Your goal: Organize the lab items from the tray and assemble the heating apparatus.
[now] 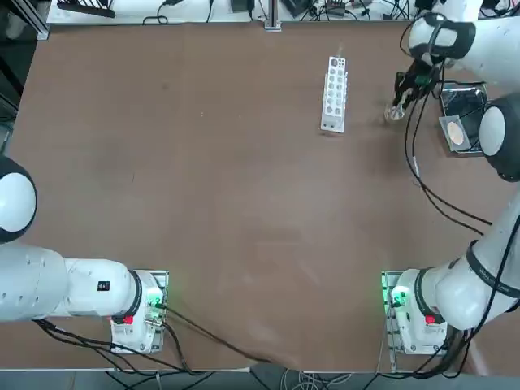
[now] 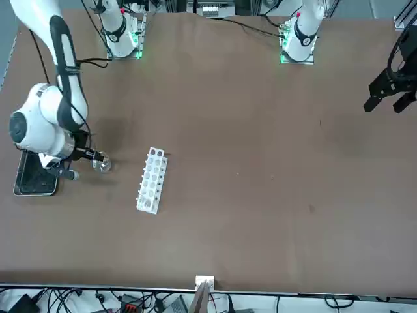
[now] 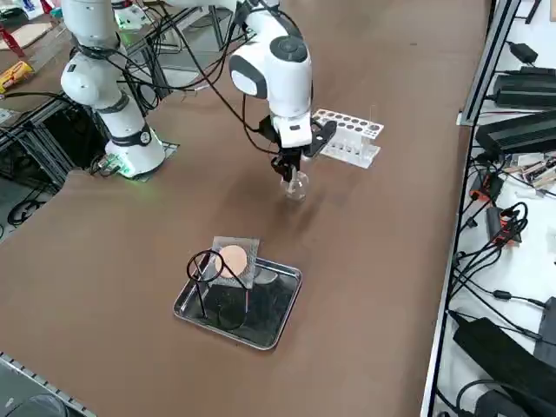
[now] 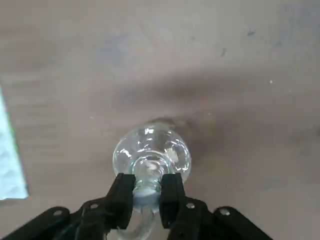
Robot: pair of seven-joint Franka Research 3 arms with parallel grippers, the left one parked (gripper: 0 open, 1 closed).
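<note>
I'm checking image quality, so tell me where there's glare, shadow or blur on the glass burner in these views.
Right wrist view: the glass burner, clamped at its neck by the right pincer, shows bright specular spots and a soft dark shadow on the table. Right side view: the burner stays small yet distinct, with a faint shadow beneath it. Top view: the gripper's fingers partly cover it.

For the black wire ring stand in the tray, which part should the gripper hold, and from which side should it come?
Probably best from above, closing on the top ring of the wire stand. The stand is upright in the steel tray, so the ring is its highest, most exposed part. Take the ring's side away from the grey mesh, which lies close beside it. The right gripper must first put down the glass burner.
</note>
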